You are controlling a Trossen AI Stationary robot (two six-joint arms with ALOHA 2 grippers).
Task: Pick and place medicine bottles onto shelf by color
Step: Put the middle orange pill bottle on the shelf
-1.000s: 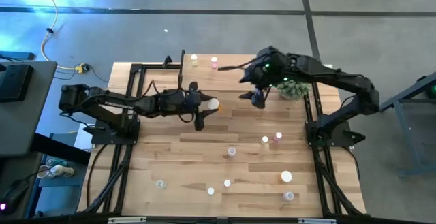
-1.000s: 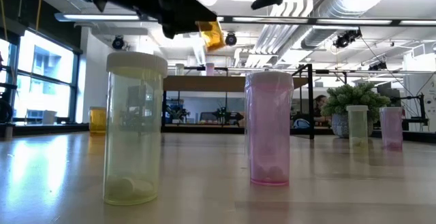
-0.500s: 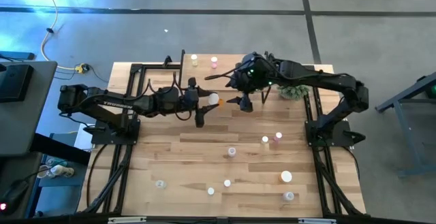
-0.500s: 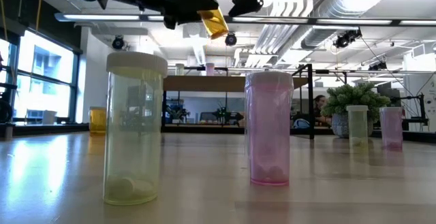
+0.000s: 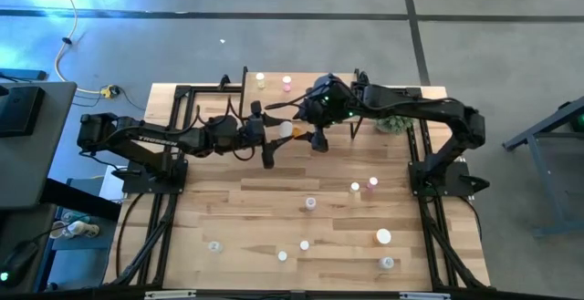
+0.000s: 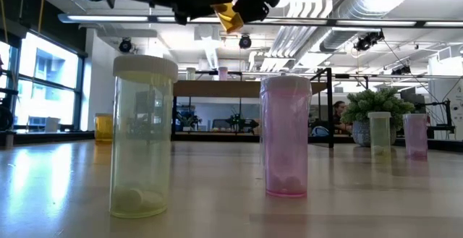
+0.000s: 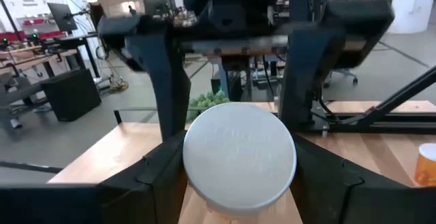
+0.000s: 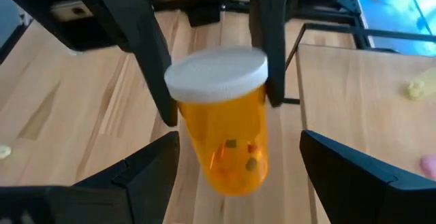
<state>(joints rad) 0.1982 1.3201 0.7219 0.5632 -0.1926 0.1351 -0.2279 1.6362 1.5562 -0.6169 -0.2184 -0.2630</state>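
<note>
The left hand (image 5: pixel 274 131) pinched an orange bottle (image 5: pixel 286 129) by its white cap, holding it in the air above the counter (image 5: pixel 274 218) near the far edge, its bottom pointing toward the right arm. The right hand (image 5: pixel 306 122) was spread wide, one finger on each side of the bottom end without touching it, just beside the left hand. The shelf (image 5: pixel 274 90) stood close behind, with a yellowish bottle (image 5: pixel 260 80) and a pink bottle (image 5: pixel 286 83) on it. Other bottles stood scattered over the near part of the counter.
</note>
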